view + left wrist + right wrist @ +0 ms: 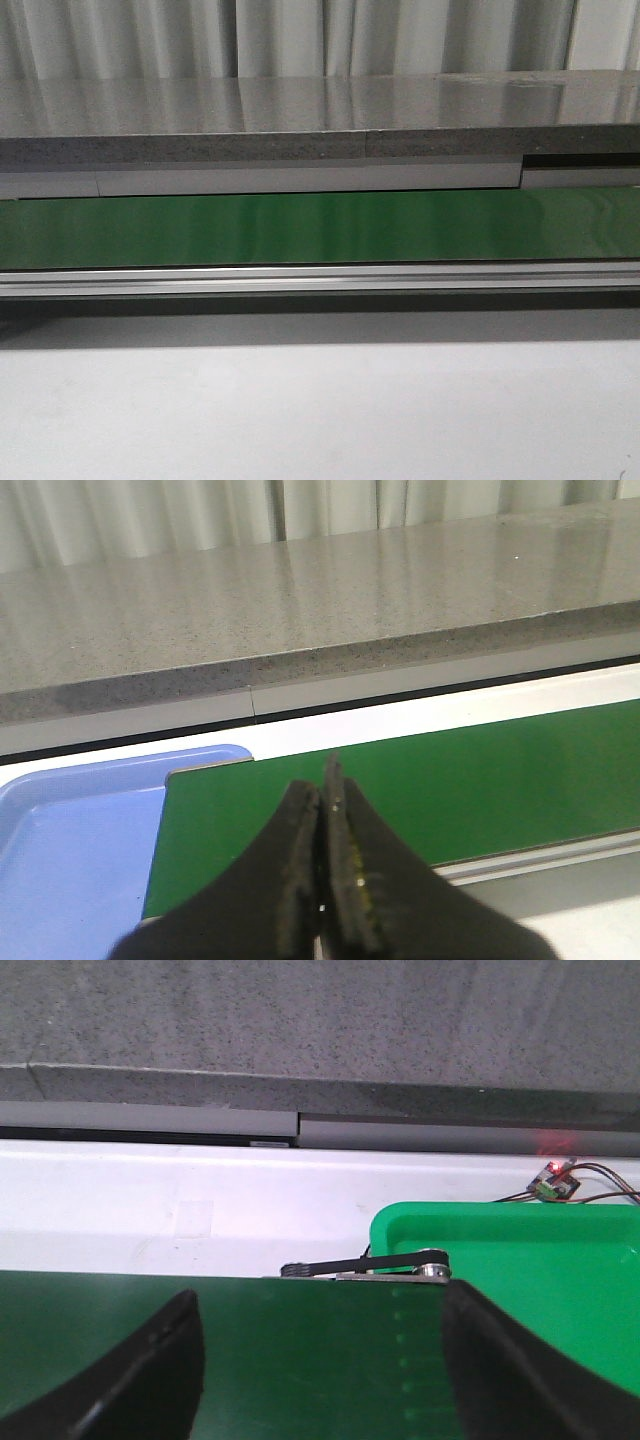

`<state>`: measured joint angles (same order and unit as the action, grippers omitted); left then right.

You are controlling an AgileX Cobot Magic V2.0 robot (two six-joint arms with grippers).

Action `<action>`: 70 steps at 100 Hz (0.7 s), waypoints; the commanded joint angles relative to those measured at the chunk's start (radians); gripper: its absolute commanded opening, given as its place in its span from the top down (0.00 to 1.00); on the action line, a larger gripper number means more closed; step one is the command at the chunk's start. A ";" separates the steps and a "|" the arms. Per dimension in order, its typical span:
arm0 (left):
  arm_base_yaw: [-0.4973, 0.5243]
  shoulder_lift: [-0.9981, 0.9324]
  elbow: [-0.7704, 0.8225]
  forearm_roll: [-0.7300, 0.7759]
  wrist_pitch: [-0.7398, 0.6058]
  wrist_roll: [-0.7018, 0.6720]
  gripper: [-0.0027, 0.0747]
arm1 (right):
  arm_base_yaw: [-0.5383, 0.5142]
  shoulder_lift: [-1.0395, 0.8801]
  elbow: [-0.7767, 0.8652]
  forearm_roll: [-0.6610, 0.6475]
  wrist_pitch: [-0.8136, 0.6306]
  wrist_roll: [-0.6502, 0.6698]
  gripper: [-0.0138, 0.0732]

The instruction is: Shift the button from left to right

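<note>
The button is out of view in all three views. My left gripper (322,790) is shut with its two black fingers pressed together and nothing between them; it hovers over the left end of the green conveyor belt (420,780), beside a blue tray (70,850). Over the belt's right end (320,1360), my right gripper (320,1320) stands open with its fingers wide apart and empty. Neither gripper shows in the front view, where the green belt (320,225) runs bare across the picture.
A green tray (520,1270) sits just past the belt's right end, beside the belt's drive pulley (432,1270). A small circuit board with a red light (557,1178) lies behind it. A grey stone counter (300,110) runs behind the conveyor, and an aluminium rail (320,280) borders its front.
</note>
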<state>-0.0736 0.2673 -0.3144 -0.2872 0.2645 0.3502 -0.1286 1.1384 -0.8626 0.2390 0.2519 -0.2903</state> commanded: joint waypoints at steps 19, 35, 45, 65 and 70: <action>-0.011 0.008 -0.027 -0.007 -0.071 -0.002 0.99 | 0.041 -0.281 0.182 0.020 -0.076 -0.010 0.26; -0.011 0.008 -0.027 -0.007 -0.071 -0.002 0.99 | 0.077 -0.441 0.289 0.033 -0.002 -0.010 0.26; -0.011 0.008 -0.027 -0.007 -0.071 -0.002 0.99 | 0.090 -0.533 0.343 0.041 0.029 -0.010 0.26; -0.011 0.008 -0.027 -0.007 -0.071 -0.002 0.99 | 0.090 -0.680 0.391 0.046 0.051 -0.010 0.30; -0.011 0.008 -0.027 -0.007 -0.071 -0.002 0.99 | 0.090 -0.700 0.391 0.046 0.061 -0.010 0.35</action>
<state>-0.0736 0.2673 -0.3144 -0.2872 0.2645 0.3502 -0.0395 0.4688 -0.4489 0.2732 0.3690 -0.2903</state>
